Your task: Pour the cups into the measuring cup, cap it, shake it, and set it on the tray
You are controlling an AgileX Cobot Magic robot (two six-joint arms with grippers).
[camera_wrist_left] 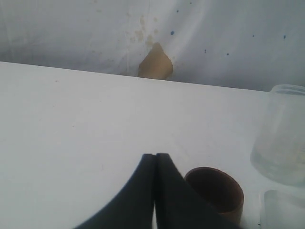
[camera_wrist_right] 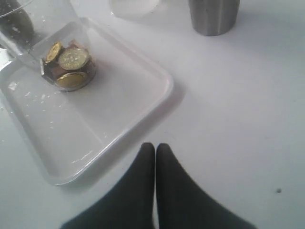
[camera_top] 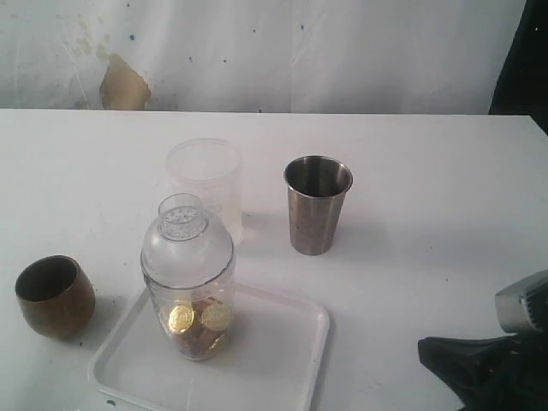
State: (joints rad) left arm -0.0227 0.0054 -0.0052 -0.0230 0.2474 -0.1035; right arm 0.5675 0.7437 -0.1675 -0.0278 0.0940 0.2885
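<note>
The clear measuring cup [camera_top: 187, 282] stands upright on the white tray [camera_top: 274, 360], capped with a domed clear lid, gold coins in its bottom [camera_wrist_right: 66, 67]. The brown-gold cup [camera_top: 54, 295] sits left of the tray, and shows beside my left gripper [camera_wrist_left: 155, 155], which is shut and empty. Behind the tray stand the frosted tumbler [camera_top: 205, 184] and the steel tumbler [camera_top: 317, 204]. My right gripper [camera_wrist_right: 155, 145] is shut and empty, over bare table just off the tray's [camera_wrist_right: 143, 100] corner. Only the right arm [camera_top: 492, 364] shows in the exterior view, at the bottom right.
A white table [camera_top: 428, 188] runs back to a stained white backdrop with a brown patch [camera_top: 122, 84]. The frosted tumbler [camera_wrist_left: 281, 136] and a tray corner [camera_wrist_left: 281, 210] appear near the brown-gold cup [camera_wrist_left: 214, 193] in the left wrist view.
</note>
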